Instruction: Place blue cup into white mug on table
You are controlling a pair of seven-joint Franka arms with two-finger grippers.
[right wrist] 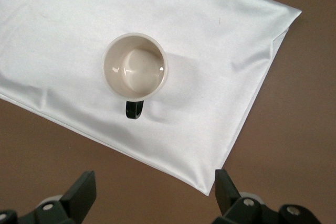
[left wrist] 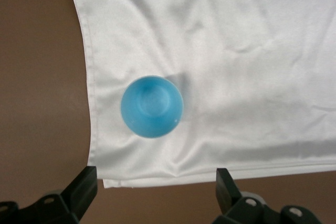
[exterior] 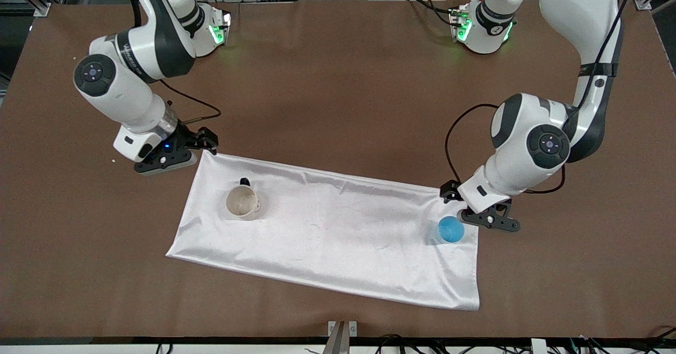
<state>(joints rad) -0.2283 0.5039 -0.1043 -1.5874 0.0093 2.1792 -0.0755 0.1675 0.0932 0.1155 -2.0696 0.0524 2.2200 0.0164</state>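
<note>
The blue cup (exterior: 450,230) stands upright on a white cloth, at the left arm's end of the cloth. In the left wrist view the cup (left wrist: 151,106) shows from above. My left gripper (exterior: 478,208) is open and empty over the cloth's edge beside the cup; its own view (left wrist: 156,182) shows the cup clear of the fingers. The white mug (exterior: 243,202) stands upright on the cloth toward the right arm's end, its black handle pointing away from the front camera. My right gripper (exterior: 182,150) is open and empty over the cloth's corner; its view (right wrist: 155,184) shows the empty mug (right wrist: 135,67).
The white cloth (exterior: 338,227) lies flat on the brown table (exterior: 338,79) and shows in both wrist views (left wrist: 252,51) (right wrist: 220,40). Black cables hang from both wrists. A small metal bracket (exterior: 338,335) sits at the table's near edge.
</note>
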